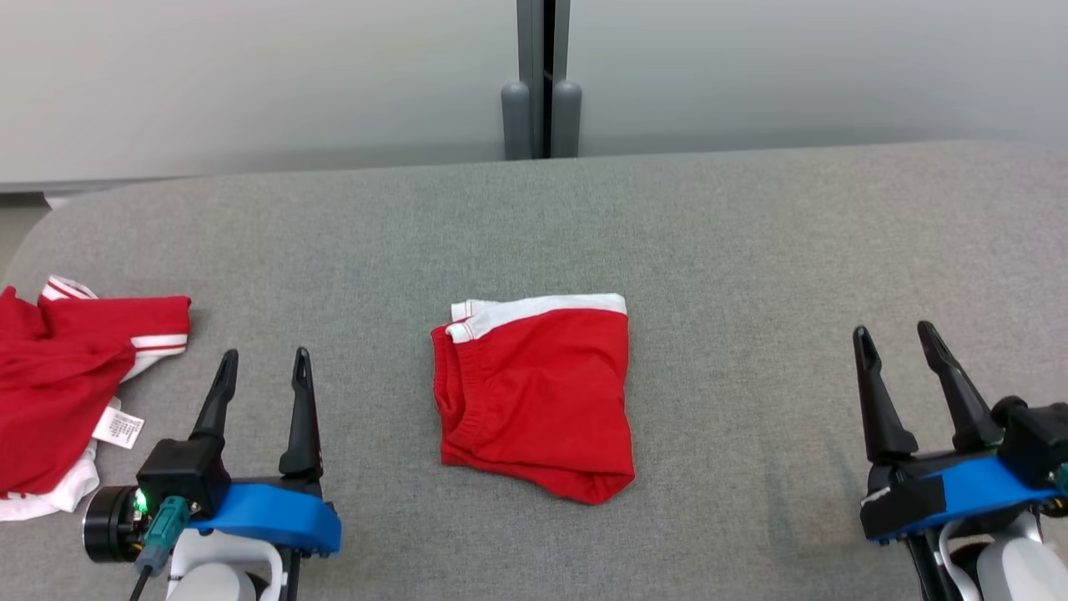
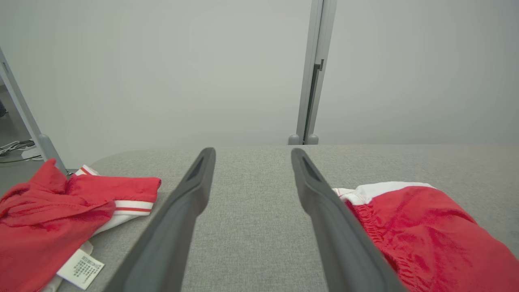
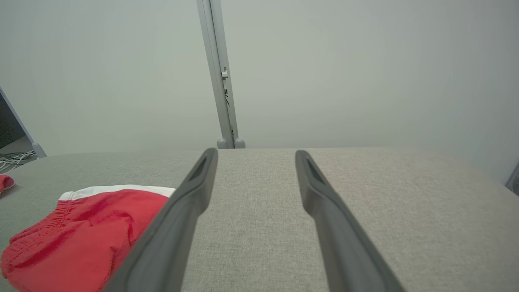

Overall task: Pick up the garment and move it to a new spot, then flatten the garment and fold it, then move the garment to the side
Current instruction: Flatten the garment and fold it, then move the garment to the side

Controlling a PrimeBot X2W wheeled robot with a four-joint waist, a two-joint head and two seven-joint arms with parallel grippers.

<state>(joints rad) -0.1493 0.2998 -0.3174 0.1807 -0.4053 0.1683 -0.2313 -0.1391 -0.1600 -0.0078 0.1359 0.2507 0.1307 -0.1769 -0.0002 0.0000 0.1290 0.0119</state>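
Shorts of folded red cloth (image 1: 534, 401) lay centred; left gripper (image 1: 265, 354) at eight o'clock, right gripper (image 1: 894, 330) at four, both spread, seemingly poised to shift them.

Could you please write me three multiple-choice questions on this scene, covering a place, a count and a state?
1. Where do the folded red shorts lie?
A) between the left pincer and the right pincer
B) at the far right edge
C) hanging off the near edge

2. How many red garments lie on the grey surface?
A) one
B) two
C) four

3. What state is the left pincer in?
A) shut on the shorts
B) open and empty
C) shut on a label

Answers:
1 A, the head view shows the shorts midway between both pincers.
2 B, the shorts plus a crumpled red shirt at the left.
3 B, its fingers stand apart with grey surface showing between them.
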